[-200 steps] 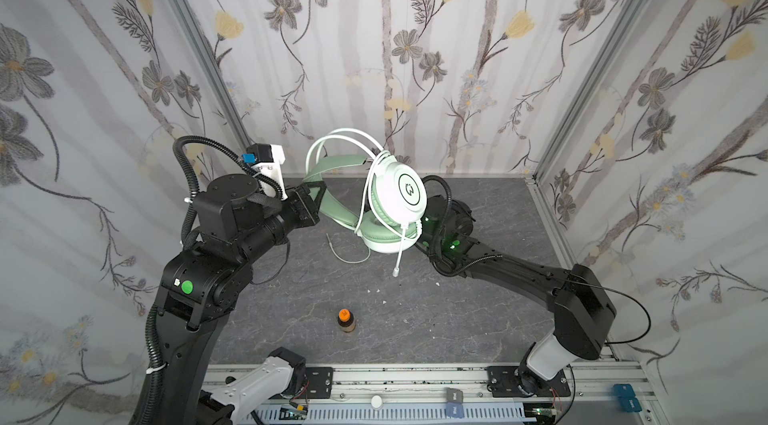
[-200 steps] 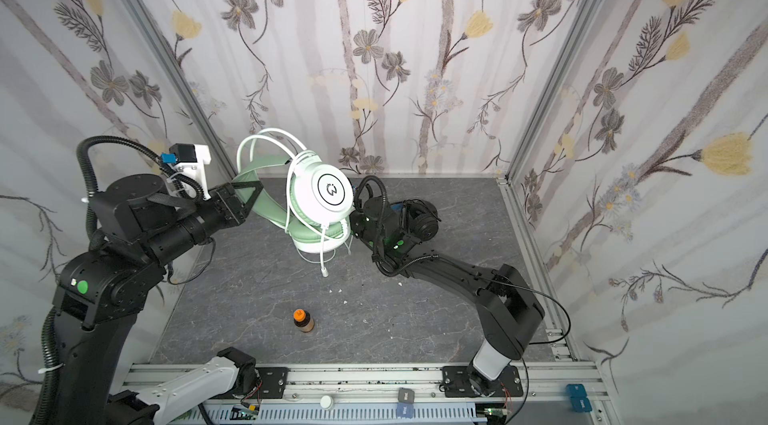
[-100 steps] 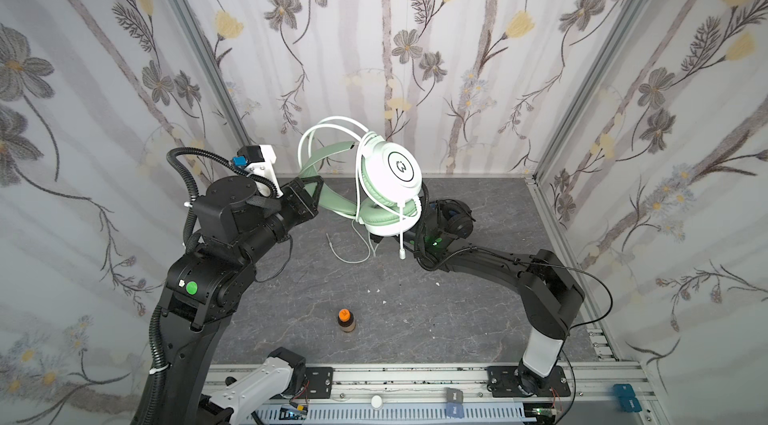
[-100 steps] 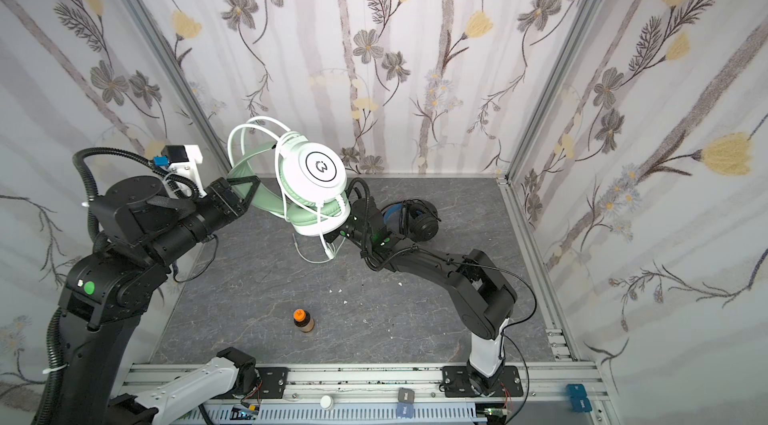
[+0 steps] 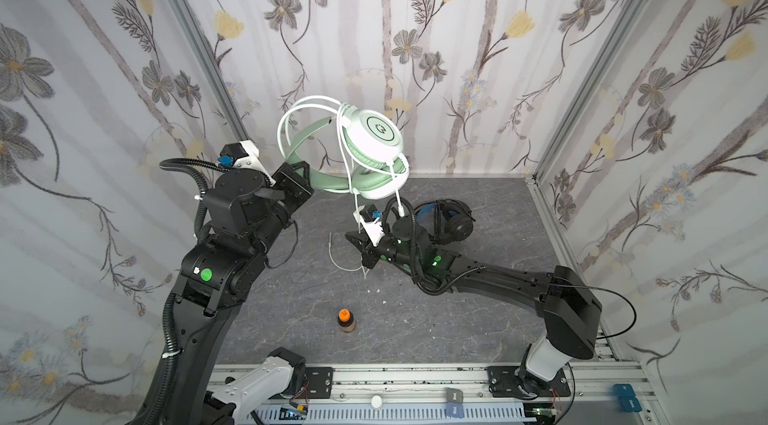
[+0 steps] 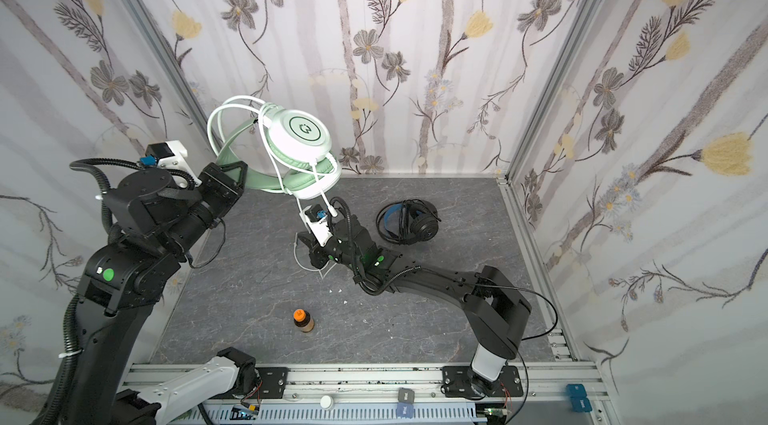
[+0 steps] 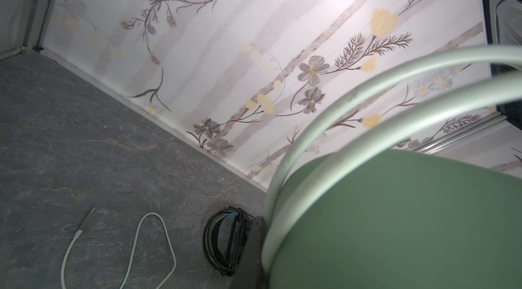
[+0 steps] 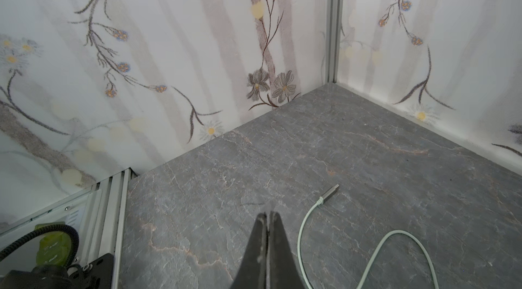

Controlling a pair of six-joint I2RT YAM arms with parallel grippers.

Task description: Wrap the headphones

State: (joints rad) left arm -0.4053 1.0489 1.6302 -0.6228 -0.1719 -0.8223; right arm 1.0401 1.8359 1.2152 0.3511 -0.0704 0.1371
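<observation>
The mint-green headphones (image 5: 376, 140) (image 6: 299, 140) hang in the air near the back wall. My left gripper (image 5: 306, 177) (image 6: 240, 171) is shut on their padded green band (image 7: 395, 217); one dark finger (image 7: 254, 245) shows beside it. Their white cable (image 5: 353, 177) drops from the ear cup and loops on the table, with the plug (image 8: 329, 191) (image 7: 86, 218) lying flat. My right gripper (image 8: 269, 214) (image 5: 356, 241) (image 6: 306, 241) is well above the table beside that loop, shut on nothing. The black headphones (image 5: 451, 221) (image 6: 409, 221) (image 7: 223, 242) lie at the back right, cable coiled round them.
A small brown bottle with an orange cap (image 5: 345, 321) (image 6: 302, 321) stands near the table's front middle. Flowered walls close the table on three sides, with metal corner posts (image 8: 330, 24). The arms' mounting rail (image 5: 395, 377) runs along the front edge.
My left arm has lifted the green headphones higher and toward the back. My right gripper has shut and swung left and down.
</observation>
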